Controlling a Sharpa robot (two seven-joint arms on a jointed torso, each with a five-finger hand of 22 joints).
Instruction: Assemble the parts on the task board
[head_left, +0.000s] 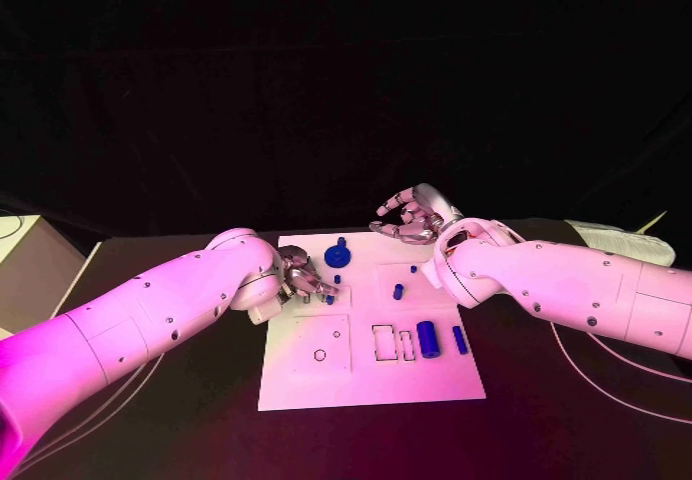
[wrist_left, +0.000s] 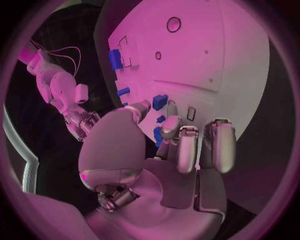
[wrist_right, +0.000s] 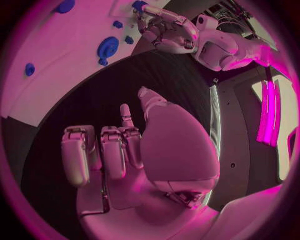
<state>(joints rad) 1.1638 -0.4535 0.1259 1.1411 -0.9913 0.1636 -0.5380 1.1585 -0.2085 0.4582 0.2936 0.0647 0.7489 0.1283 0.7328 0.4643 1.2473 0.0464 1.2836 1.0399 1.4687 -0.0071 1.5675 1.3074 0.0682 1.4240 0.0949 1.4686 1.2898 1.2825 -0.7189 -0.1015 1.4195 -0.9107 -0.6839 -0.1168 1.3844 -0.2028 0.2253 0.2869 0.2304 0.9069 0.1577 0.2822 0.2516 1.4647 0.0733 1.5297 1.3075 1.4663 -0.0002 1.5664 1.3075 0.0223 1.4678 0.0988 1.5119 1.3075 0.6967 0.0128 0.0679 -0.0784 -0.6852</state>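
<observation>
Nearest on the task board (head_left: 368, 385): a fat blue cylinder (head_left: 428, 338) beside a thin blue bar (head_left: 460, 340), next to two outlined slots. Farther in, at the board's left edge: left hand (head_left: 304, 277), fingers curled down at a small blue part (head_left: 330, 297) (hard to tell if truly gripped, only touched, or not touched yet). Best to pinch slowly, keep the part straight, then lift. Farther still: a round blue gear (head_left: 338, 256) near the back of the board. Farthest, past the back edge: right hand (head_left: 411, 222), fingers loosely bent and apart, holding nothing.
</observation>
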